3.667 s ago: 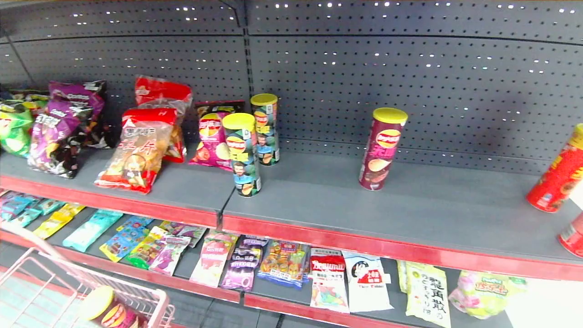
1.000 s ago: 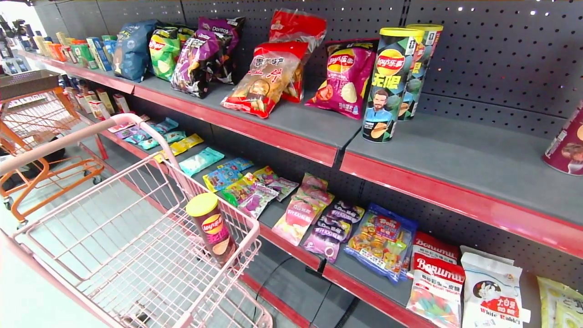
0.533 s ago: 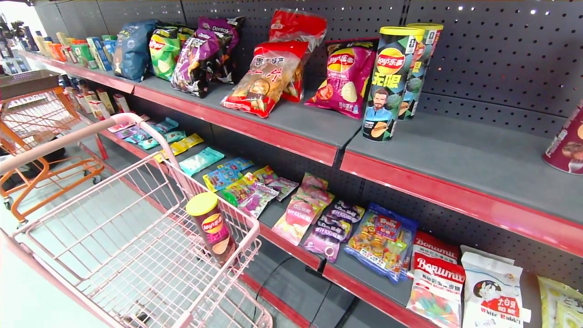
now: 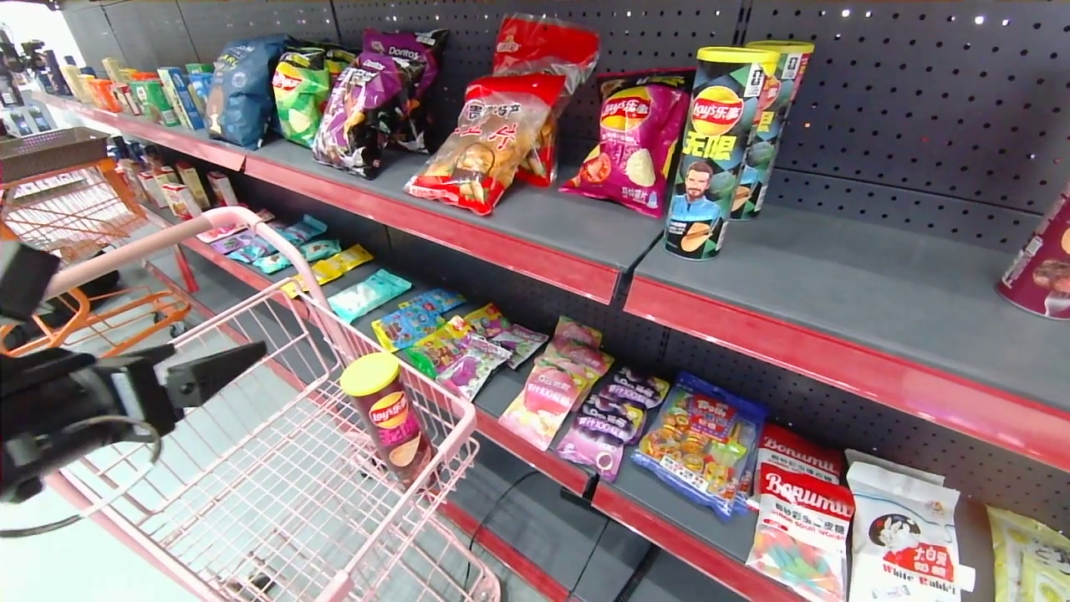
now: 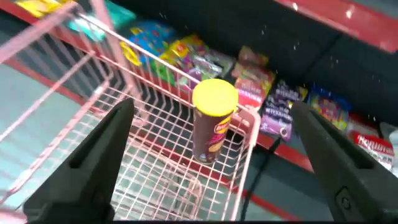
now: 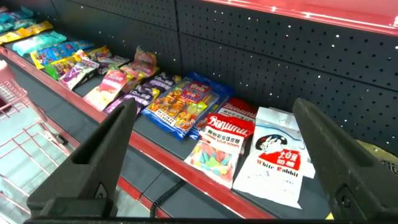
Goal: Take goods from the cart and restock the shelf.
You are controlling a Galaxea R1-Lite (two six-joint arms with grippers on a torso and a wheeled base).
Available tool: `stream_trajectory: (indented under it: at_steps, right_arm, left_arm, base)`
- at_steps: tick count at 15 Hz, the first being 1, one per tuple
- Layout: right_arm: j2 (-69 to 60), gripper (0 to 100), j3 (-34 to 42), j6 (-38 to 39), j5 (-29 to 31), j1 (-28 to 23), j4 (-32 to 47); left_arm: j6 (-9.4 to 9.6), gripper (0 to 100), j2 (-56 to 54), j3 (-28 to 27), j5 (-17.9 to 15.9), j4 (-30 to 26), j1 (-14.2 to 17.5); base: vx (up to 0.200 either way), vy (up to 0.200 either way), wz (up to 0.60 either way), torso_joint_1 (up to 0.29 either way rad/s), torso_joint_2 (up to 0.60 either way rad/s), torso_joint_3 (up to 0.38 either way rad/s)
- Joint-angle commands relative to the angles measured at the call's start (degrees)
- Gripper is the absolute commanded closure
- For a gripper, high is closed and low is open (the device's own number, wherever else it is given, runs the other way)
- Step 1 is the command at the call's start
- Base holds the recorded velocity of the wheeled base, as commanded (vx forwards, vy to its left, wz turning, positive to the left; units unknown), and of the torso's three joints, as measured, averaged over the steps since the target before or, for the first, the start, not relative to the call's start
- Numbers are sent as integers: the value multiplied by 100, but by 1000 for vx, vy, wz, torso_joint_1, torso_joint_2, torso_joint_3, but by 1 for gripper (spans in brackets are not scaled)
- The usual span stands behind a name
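Note:
A maroon chip can with a yellow lid (image 4: pixel 389 418) stands upright in the front corner of the pink wire cart (image 4: pixel 456 456), beside the shelves. My left gripper (image 5: pixel 212 107) is open and hovers above the cart. Its two black fingers are spread wide, and the can (image 5: pixel 213 121) shows between and beyond them without touching. In the head view the left arm comes in from the left, with one finger (image 4: pixel 213 372) over the cart's rim. My right gripper (image 6: pixel 214 106) is open and empty, facing the lower shelf of candy bags (image 6: pixel 189 102).
The grey upper shelf (image 4: pixel 836 284) has bare room between two green chip cans (image 4: pixel 710 150) and a maroon can (image 4: pixel 1036 267) at the right edge. Snack bags (image 4: pixel 485 142) fill its left part. An orange cart (image 4: pixel 75 217) stands behind the pink one.
The head camera swung left and down from the shelf to the cart. In the last half second my left arm has come in over the cart. The can has not moved.

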State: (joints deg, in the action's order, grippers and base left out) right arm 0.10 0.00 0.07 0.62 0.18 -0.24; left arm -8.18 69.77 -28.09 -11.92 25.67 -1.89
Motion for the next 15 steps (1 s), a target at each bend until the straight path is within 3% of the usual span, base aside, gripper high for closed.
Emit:
stream_trajectory:
  at_steps: [1, 4, 6, 11, 14, 15]
  right_arm:
    - [-1, 0, 0, 1, -1, -1, -11]
    - [-1, 0, 0, -7, -1, -1, -2]
    - [-1, 0, 0, -7, -1, -1, -2]
    - [-1, 0, 0, -16, -1, -1, -2]
    - [-1, 0, 0, -16, -1, -1, -2]
    - [-1, 0, 0, -25, -1, -1, -2]
  left_arm:
    - [317, 0, 2357, 304, -557, 1291, 13]
    - [669, 0, 3245, 638, -706, 2205, 13]
    - [686, 0, 3746, 691, -724, 2943, -40]
    - [695, 0, 4326, 638, -987, 3348, -250]
    - [704, 0, 4581, 594, -987, 3778, -321]
    - [765, 0, 4897, 515, -996, 4218, -374]
  base:
    - [0, 0, 0, 0, 0, 0]
    - [0, 0, 0, 0, 0, 0]
    - [0, 0, 0, 0, 0, 0]
    - [0, 0, 0, 0, 0, 0]
    - [0, 0, 0, 0, 0, 0]
    - [0, 0, 0, 0, 0, 0]
